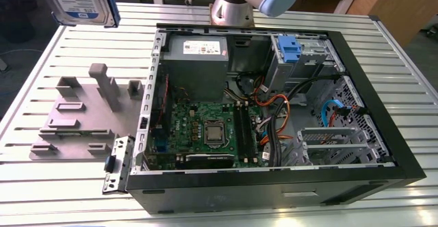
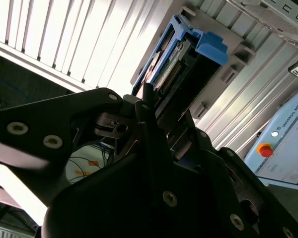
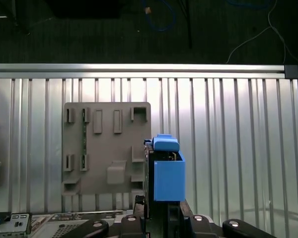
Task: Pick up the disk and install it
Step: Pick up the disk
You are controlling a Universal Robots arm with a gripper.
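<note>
Clamping the hard drive (image 2: 184, 59) by its end, the fingers (image 2: 148, 111) hold it in the air, above the grey fixture plate (image 3: 107, 129) on the ribbed desk (image 3: 228, 148). Farther off sits the open computer case (image 1: 274, 186) — carrying well likely means a steady, square grip, clear of its cables (image 1: 270, 101).

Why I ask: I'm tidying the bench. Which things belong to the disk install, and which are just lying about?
Job: silver-grey rectangular disk in blue plastic carrier, clamped in the black pincer; open black computer case; its metal drive bay.
Lying about: grey plastic fixture plate with upright holders; white control box with red button.
</note>
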